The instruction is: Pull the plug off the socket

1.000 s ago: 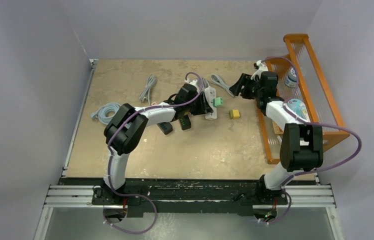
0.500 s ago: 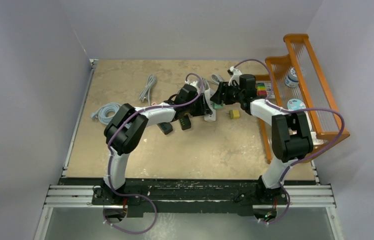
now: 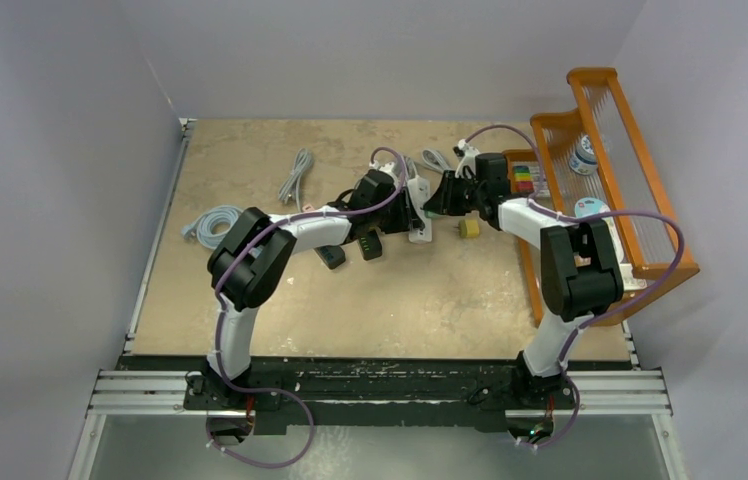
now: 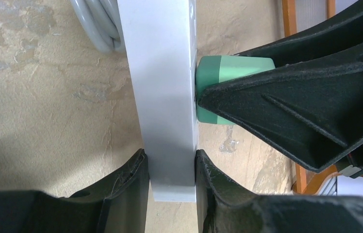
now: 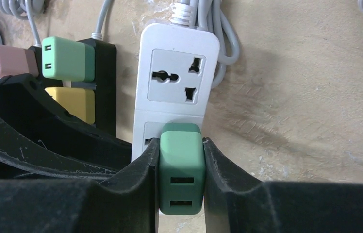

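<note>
The socket is a white power strip [image 3: 420, 228] [image 5: 177, 82] lying mid-table. A green plug [image 5: 182, 170] with two USB slots sits in its lower outlet. My right gripper [image 5: 181, 145] [image 3: 440, 200] is shut on the green plug, one finger pressed on each side. In the left wrist view the green plug [image 4: 233, 68] juts from the side of the strip [image 4: 162, 97], with the right gripper's black fingers [image 4: 305, 97] over it. My left gripper [image 4: 170, 160] [image 3: 412, 210] is shut on the strip's end, clamping both long faces.
A black strip [image 5: 103, 82] beside the white one carries green [image 5: 68, 58] and yellow [image 5: 70, 104] plugs. A loose yellow plug [image 3: 469, 228] lies right of the strip. Grey cables [image 3: 295, 175] [image 3: 212, 222] lie at the left. An orange rack [image 3: 610, 170] stands along the right edge.
My right arm swung left from the orange rack to the white strip and its jaws closed on the green plug. The left arm stayed clamped on the strip.
</note>
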`<state>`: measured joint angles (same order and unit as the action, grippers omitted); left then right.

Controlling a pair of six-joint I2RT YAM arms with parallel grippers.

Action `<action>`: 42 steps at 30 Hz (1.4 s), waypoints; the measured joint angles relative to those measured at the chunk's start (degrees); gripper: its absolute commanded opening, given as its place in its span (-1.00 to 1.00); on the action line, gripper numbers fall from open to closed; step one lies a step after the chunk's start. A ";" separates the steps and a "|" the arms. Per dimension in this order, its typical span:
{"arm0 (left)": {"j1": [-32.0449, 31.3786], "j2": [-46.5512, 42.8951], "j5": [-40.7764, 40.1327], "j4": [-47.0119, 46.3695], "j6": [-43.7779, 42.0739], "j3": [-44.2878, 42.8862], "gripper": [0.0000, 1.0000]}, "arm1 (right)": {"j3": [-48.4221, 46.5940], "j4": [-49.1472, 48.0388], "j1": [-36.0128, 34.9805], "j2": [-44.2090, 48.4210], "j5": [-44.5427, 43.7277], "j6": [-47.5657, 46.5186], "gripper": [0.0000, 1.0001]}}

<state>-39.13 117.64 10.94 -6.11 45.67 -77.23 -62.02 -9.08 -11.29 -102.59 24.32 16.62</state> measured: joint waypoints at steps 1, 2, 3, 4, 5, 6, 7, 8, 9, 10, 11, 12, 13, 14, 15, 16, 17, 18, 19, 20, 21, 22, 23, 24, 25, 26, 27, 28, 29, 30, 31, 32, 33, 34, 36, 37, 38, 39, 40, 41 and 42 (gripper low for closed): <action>0.00 0.00 0.00 -0.07 0.00 0.02 -1.00 | 0.04 0.04 0.00 0.00 0.11 0.09 -1.00; 0.00 0.00 0.00 -0.02 -0.02 0.02 -1.00 | 0.11 -0.09 0.02 0.09 0.33 0.09 -1.00; 0.00 -0.02 -0.02 -0.09 -0.02 0.02 -1.00 | 0.17 -0.26 0.04 0.15 0.48 0.07 -1.00; 0.00 -0.02 0.00 -0.20 0.00 0.02 -1.00 | 0.28 -0.33 0.04 0.33 0.52 -0.04 -1.00; 0.00 -0.02 0.00 -0.22 0.00 0.02 -1.00 | 0.31 -0.24 0.02 0.48 0.22 -0.07 -1.00; -0.04 -0.02 -0.02 -0.50 0.02 0.02 -1.00 | 0.28 0.24 -0.59 0.87 -1.62 -0.09 -1.00; -0.09 -0.02 -0.02 -0.68 0.07 0.02 -1.00 | 0.22 0.85 -1.29 1.29 -3.74 -0.15 -1.00; -0.11 -0.02 -0.09 -0.70 0.04 0.02 -1.00 | 0.09 1.62 -2.51 1.95 -6.69 -0.28 -1.00; -0.09 -0.02 -0.07 -0.66 0.07 0.02 -1.00 | 0.00 2.25 -3.67 2.84 -9.40 -1.16 -1.00; -0.02 -0.02 -0.02 -0.55 0.17 0.02 -1.00 | 0.13 2.38 -4.22 3.72 -10.38 -2.56 -1.00; 0.02 -0.20 0.33 -0.52 0.26 0.02 -1.00 | 0.74 1.60 -4.15 4.48 -8.90 -3.61 -1.00; 0.02 -0.42 0.66 -0.61 0.26 0.02 -1.00 | 1.70 -0.07 -3.19 4.96 -6.05 -3.41 -1.00; 0.02 -0.79 1.05 -0.74 0.24 0.00 -1.00 | 2.40 -1.05 -1.68 5.27 -3.65 -2.56 -1.00; -0.02 -0.98 1.07 -1.42 0.26 -0.02 -1.00 | 2.34 -0.61 -0.76 5.27 -2.73 -1.44 -1.00; -0.33 -0.96 0.79 -2.27 0.26 -0.13 -1.00 | 1.97 0.22 -0.48 5.27 -3.19 -0.98 -1.00; -0.52 -0.98 0.35 -2.32 0.28 -0.11 -1.00 | 1.70 0.35 -0.83 5.44 -3.28 -1.22 -1.00; -0.48 -0.98 0.17 -2.05 0.26 -0.11 -1.00 | 1.79 0.02 -1.16 5.62 -2.40 -1.51 -1.00; -0.24 -1.07 0.26 -1.77 0.26 -0.11 -1.00 | 2.08 -0.79 -0.79 5.73 -1.77 -1.01 -1.00; -0.09 -1.09 0.72 -1.97 0.26 -0.11 -1.00 | 2.23 -1.01 -0.31 5.81 -1.99 -0.33 -1.00; 0.02 -1.09 1.16 -2.29 0.26 -0.20 -1.00 | 2.23 -0.76 -0.22 6.01 -2.25 -0.20 -1.00; 0.02 -1.09 1.29 -2.40 0.24 -0.28 -1.00 | 2.27 -0.59 -0.15 6.36 -1.44 -0.20 -1.00; -0.07 -1.16 1.20 -2.45 0.26 -0.33 -1.00 | 2.75 -1.57 0.76 6.80 0.33 0.26 -1.00; -0.09 -1.38 1.33 -2.64 0.26 -0.35 -1.00 | 3.37 -2.32 1.81 7.21 1.90 1.22 -1.00; -0.11 -1.53 1.57 -2.78 0.28 -0.48 -1.00 | 3.26 -1.88 3.10 7.32 3.17 1.88 -1.00; -0.22 -1.53 1.68 -3.08 0.26 -0.79 -1.00 | 3.06 -1.79 4.13 7.30 5.33 2.25 -1.00; -0.31 -1.53 1.36 -2.89 0.28 -0.98 -1.00 | 3.37 -3.34 5.53 7.30 8.55 3.32 -1.00; -0.24 -1.53 1.11 -2.78 0.24 -1.01 -1.00 | 3.65 -4.92 6.99 7.30 11.69 5.42 -1.00; -0.15 -1.53 1.01 -2.51 0.24 -1.01 -1.00 | 3.23 -4.81 7.69 7.30 12.20 6.03 -1.00; -0.09 -1.51 0.74 -1.88 0.26 -1.01 -1.00 | 1.97 -2.71 7.91 7.30 9.35 5.16 -1.00; 0.04 -1.51 0.59 -1.38 0.22 -0.98 -1.00 | 1.29 -2.23 7.89 7.30 8.61 4.28 -1.00; 0.11 -1.51 0.42 -1.07 0.22 -0.98 -1.00 | 1.01 -2.67 7.67 7.41 9.68 3.85 -1.00; 0.15 -1.51 0.22 -0.90 0.22 -0.98 -1.00 | 1.01 -3.10 7.54 7.69 10.97 4.22 -1.00; 0.17 -1.51 0.04 -0.83 0.22 -0.98 -1.00 | 0.79 -2.47 7.15 8.00 9.75 4.39 -1.00; 0.17 -1.51 -0.09 -0.59 0.20 -0.98 -1.00 | 0.26 -0.90 6.23 8.26 6.84 3.76 -1.00; 0.17 -1.51 -0.33 -0.04 0.17 -0.98 -1.00 | 0.44 0.02 4.87 9.38 2.69 3.10 -1.00; 0.17 -1.51 -0.52 0.20 0.17 -1.01 -1.00 | 1.60 -0.46 4.92 10.69 2.14 3.37 -1.00; 0.22 -1.51 -0.63 0.44 0.15 -1.09 -1.00 | 3.21 -0.94 4.92 12.55 2.23 3.93 -1.00; 0.31 -1.38 -0.70 0.94 0.13 -1.44 -1.00 | 4.72 -0.92 5.29 14.58 2.23 4.42 -1.00; 0.39 -1.09 -0.72 1.62 -0.02 -2.27 -1.00 | 5.55 -0.50 5.84 16.13 2.14 4.63 -1.00; 0.48 -0.44 -0.79 2.51 -0.22 -3.74 -1.00 | 6.12 -0.33 6.49 17.18 2.03 4.76 -1.00; 0.57 0.55 -0.81 3.74 -0.33 -5.95 -1.00 | 6.71 -0.42 6.93 17.86 1.90 4.83 -1.00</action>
<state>-38.57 118.19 10.13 -2.37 45.34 -83.18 -55.31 -9.50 -4.36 -84.73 26.22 21.45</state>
